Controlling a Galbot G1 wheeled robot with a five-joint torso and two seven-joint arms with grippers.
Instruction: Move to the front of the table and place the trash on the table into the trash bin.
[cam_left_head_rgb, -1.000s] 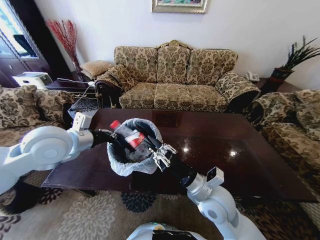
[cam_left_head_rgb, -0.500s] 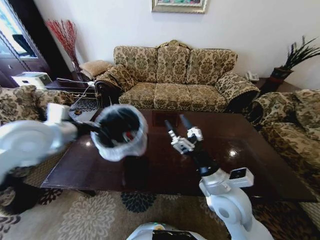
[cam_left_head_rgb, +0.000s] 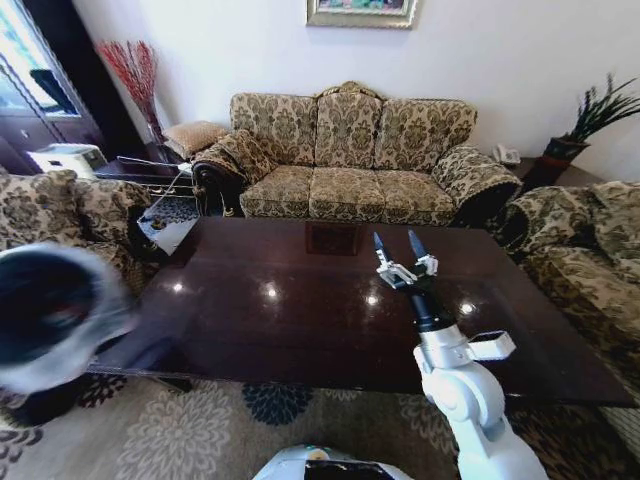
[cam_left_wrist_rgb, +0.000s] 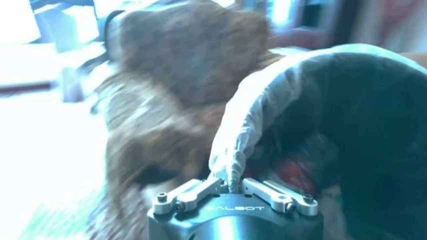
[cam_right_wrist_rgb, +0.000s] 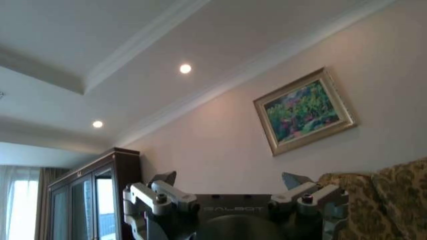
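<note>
Far left in the head view, off the tabletop's (cam_left_head_rgb: 300, 320) corner and low beside the armchair (cam_left_head_rgb: 60, 215): the trash bin (cam_left_head_rgb: 50, 315), a blurred dark round mouth ringed by pale bag plastic. Pinched at the rim by the left claw (cam_left_wrist_rgb: 230, 189), fingers closed together on the fold of the translucent white liner, as seen in the left wrist view. Inside the dark hollow, a smear of red and a pale shape, probably the trash (cam_left_wrist_rgb: 293, 172) already dropped in, though too blurred to name piece by piece. Across the middle, only glossy reddish-brown wood with lamp reflections; no cup, wrapper, can or bottle lying on it. Further right, the right claw (cam_left_head_rgb: 403, 250) raised above the tabletop and pointing up and away toward the sofa (cam_left_head_rgb: 345, 160), fingers spread apart, nothing between them. Judged from this: clearing seemingly done, with all litter off the surface and in the bin; likely remaining, at most, setting the bin down.
</note>
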